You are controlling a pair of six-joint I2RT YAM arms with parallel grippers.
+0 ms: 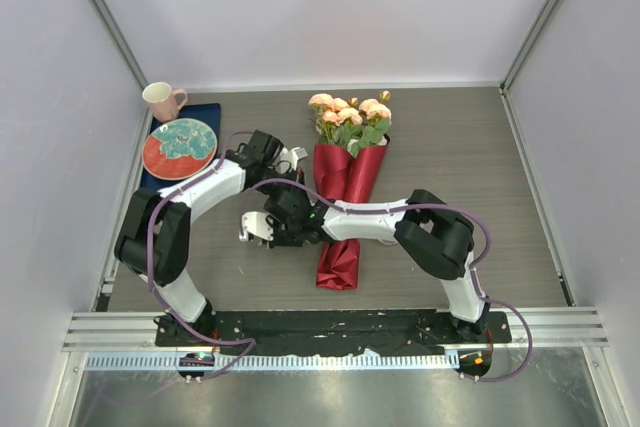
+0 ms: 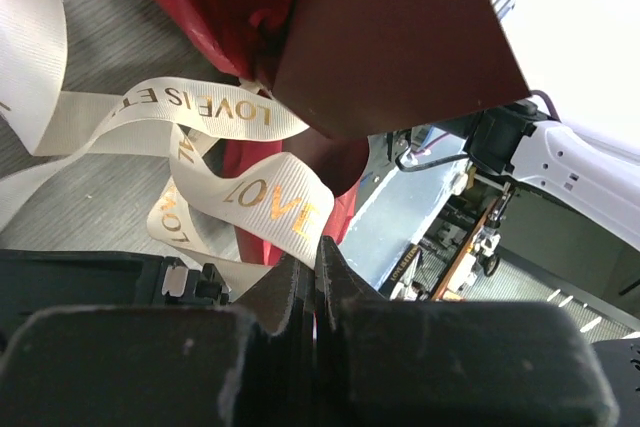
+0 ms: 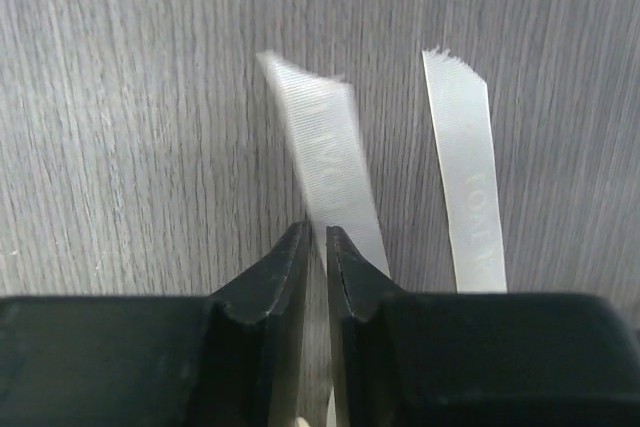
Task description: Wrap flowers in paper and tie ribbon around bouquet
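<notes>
The bouquet lies in the middle of the table, its pink-peach flowers (image 1: 350, 115) at the far end and the red paper (image 1: 345, 197) coned round the stems. The cream ribbon (image 2: 270, 202), printed with gold "LOVE", loops beside the paper (image 2: 400, 37). My left gripper (image 2: 318, 247) is shut on one fold of it, just left of the cone (image 1: 288, 159). My right gripper (image 1: 260, 229) is low over the table, left of the cone's lower half. Its jaws (image 3: 318, 239) are slightly apart, closing at a blurred ribbon end (image 3: 325, 162). A second ribbon end (image 3: 468, 177) lies flat beside it.
A pink mug (image 1: 163, 100) and a red plate with a teal pattern (image 1: 180, 147) sit on a dark blue tray (image 1: 207, 112) at the far left. White walls close in the back and both sides. Both arms cross the table's near middle.
</notes>
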